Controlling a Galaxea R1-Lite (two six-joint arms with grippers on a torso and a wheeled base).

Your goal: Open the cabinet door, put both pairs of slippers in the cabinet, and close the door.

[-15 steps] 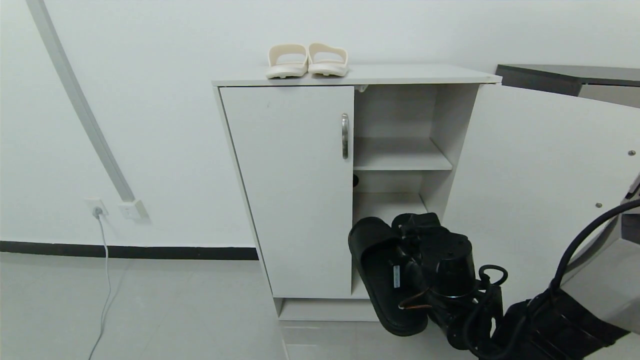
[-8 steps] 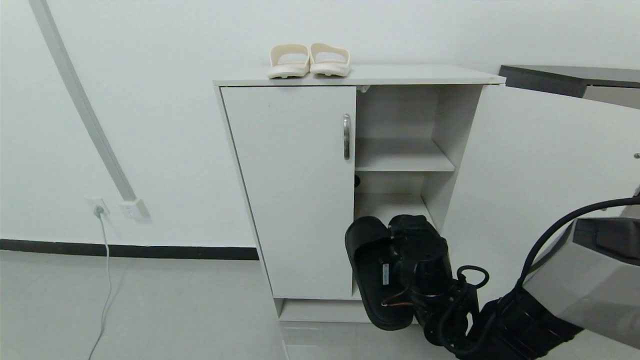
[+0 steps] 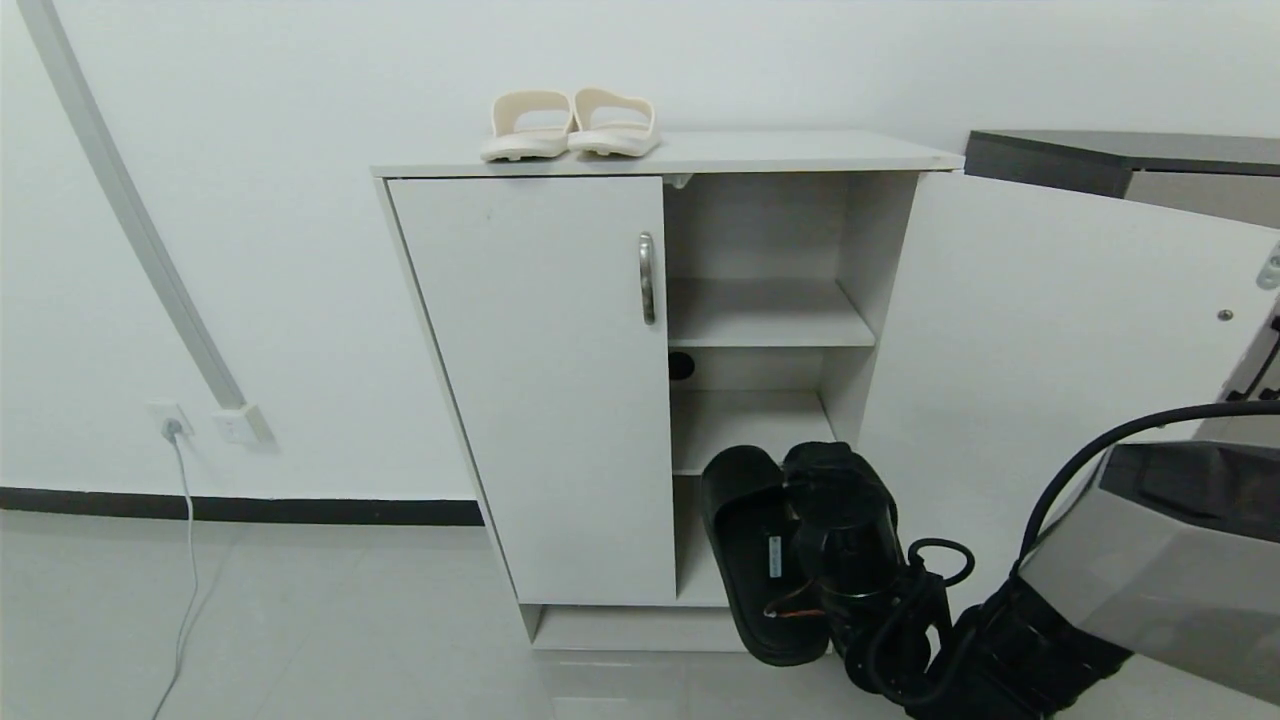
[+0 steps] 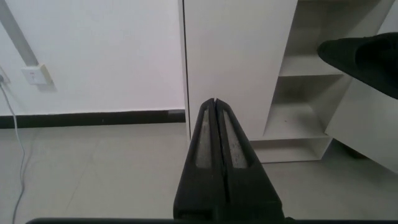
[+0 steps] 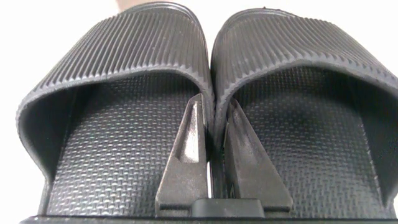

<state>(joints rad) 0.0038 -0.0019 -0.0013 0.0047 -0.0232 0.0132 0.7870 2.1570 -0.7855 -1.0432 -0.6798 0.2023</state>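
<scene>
The black slippers hang side by side low before the open right half of the cabinet, long axis near-to-far, toes toward the bottom compartment; the right one is mostly hidden behind the arm. The right gripper pinches their touching inner walls between its fingers. The left gripper, fingers pressed together and empty, hangs over the floor before the closed left door.
</scene>
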